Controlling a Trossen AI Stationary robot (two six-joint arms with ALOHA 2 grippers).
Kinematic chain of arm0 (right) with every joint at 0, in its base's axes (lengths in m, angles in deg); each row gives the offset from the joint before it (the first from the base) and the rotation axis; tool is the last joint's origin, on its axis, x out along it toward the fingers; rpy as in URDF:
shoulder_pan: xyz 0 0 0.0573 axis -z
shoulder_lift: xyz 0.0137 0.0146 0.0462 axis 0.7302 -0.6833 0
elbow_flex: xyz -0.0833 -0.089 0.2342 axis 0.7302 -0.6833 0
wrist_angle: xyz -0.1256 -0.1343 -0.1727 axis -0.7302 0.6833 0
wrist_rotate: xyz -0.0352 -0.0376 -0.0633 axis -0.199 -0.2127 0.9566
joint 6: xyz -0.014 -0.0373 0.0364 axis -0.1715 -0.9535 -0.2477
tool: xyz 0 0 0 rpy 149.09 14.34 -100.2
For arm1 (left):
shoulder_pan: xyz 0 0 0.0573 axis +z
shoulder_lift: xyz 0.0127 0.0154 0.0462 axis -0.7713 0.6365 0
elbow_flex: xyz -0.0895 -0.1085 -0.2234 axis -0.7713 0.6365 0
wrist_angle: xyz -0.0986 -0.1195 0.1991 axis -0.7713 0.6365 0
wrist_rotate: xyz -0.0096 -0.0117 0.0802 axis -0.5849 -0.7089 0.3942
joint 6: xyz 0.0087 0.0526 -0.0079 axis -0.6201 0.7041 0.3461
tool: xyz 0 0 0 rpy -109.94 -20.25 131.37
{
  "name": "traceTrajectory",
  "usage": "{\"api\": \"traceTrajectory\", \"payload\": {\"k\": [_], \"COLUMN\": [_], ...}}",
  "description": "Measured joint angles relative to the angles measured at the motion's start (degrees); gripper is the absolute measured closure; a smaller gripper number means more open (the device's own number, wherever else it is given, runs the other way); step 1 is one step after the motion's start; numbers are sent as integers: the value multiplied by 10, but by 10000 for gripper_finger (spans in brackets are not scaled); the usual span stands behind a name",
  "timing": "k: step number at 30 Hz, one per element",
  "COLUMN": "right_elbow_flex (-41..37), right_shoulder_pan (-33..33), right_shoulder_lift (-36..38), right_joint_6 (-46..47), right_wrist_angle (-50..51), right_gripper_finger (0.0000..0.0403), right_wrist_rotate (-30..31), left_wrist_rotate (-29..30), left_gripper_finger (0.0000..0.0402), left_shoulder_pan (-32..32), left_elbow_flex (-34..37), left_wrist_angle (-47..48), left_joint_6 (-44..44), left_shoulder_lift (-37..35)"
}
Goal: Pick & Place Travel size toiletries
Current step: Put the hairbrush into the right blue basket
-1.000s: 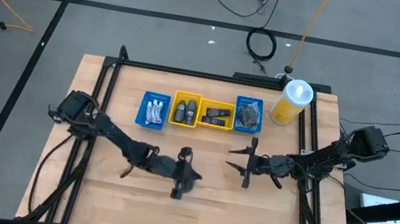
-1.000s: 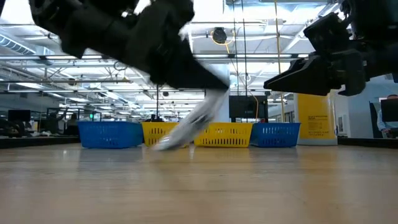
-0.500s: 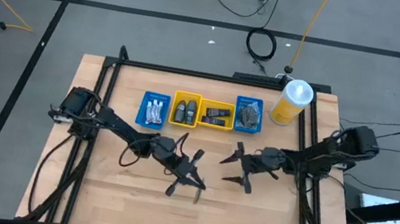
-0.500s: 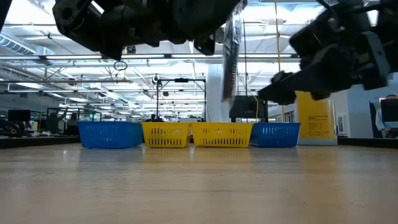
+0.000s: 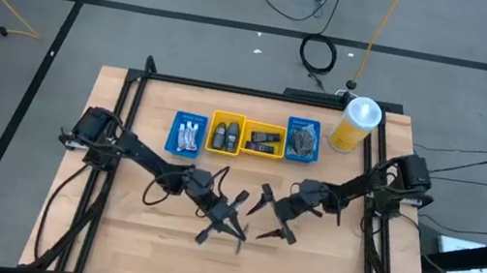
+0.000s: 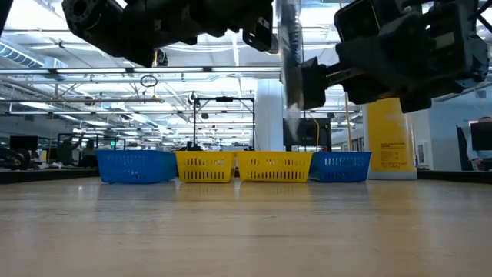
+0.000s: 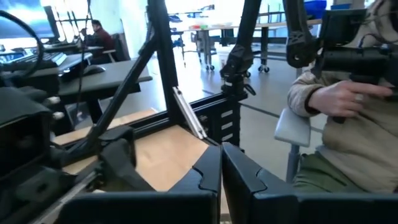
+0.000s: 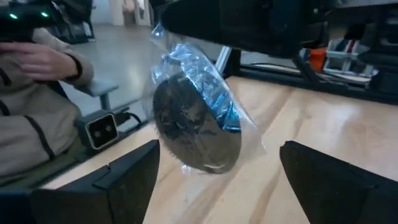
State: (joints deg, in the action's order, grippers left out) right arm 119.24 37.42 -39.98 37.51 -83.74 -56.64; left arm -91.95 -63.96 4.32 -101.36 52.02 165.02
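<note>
A grey round disc [image 8: 196, 127] in clear wrap hangs above mid-table, edge-on in the low view [image 6: 290, 61]. My left gripper [image 5: 233, 217] points level and is shut on its wrap. My right gripper [image 5: 268, 215] faces it from the table's right and is open. Its two fingers [image 8: 127, 177] stand on either side of the disc, short of it. At the back stand four trays: blue [image 5: 187, 134] with white tubes, yellow [image 5: 226, 134] with dark bottles, yellow [image 5: 263, 140] with black packets, blue [image 5: 302, 139] with grey discs. My left gripper pinches the clear wrap's upper edge [image 8: 186, 50] between its two shut fingers, which come in level from the table's left. The disc hangs below the hold, upright and lifted clear of the table.
A tall yellow bottle [image 5: 355, 123] with a white cap stands at the back right, beside the trays. A black frame [image 5: 232, 88] runs round the table. The bare wood [image 5: 232, 272] lies near the front. A seated person's hand [image 7: 336, 99] shows beyond the table.
My left gripper has risen from the table and tipped from pointing down to level. It has lifted the wrapped disc clear, and the disc now hangs upright. My right gripper has gone toward the table's left, up to the disc, and turned to face it.
</note>
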Motion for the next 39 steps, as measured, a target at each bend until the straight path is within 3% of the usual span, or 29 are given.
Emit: {"api": "traceTrajectory", "payload": {"k": [14, 18, 26, 30, 35, 39], "right_elbow_flex": [-15, -16, -17, -16, 1, 2], "right_shoulder_pan": [-13, -30, -45, -45, -40, -40], "right_shoulder_lift": [0, 0, -31, -57, -69, -67], "right_joint_6": [35, 34, 36, 58, 74, 78], "right_wrist_angle": [-42, -52, -154, -184, -184, -185], "right_gripper_finger": [114, 118, 137, 153, 183, 234], "right_wrist_rotate": [-35, 24, 24, 81, 49, 34], "left_wrist_rotate": [16, 17, 41, 52, 54, 62], "left_gripper_finger": [399, 395, 399, 391, 398, 395], "left_shoulder_pan": [-2, 0, 0, 1, 1, 3], "left_elbow_flex": [0, 0, -1, -1, -1, -1], "left_wrist_angle": [-6, -36, -73, -87, -76, -61], "left_joint_6": [2, 4, 41, 47, 48, 42], "left_shoulder_lift": [0, 0, 0, 0, 0, 0]}}
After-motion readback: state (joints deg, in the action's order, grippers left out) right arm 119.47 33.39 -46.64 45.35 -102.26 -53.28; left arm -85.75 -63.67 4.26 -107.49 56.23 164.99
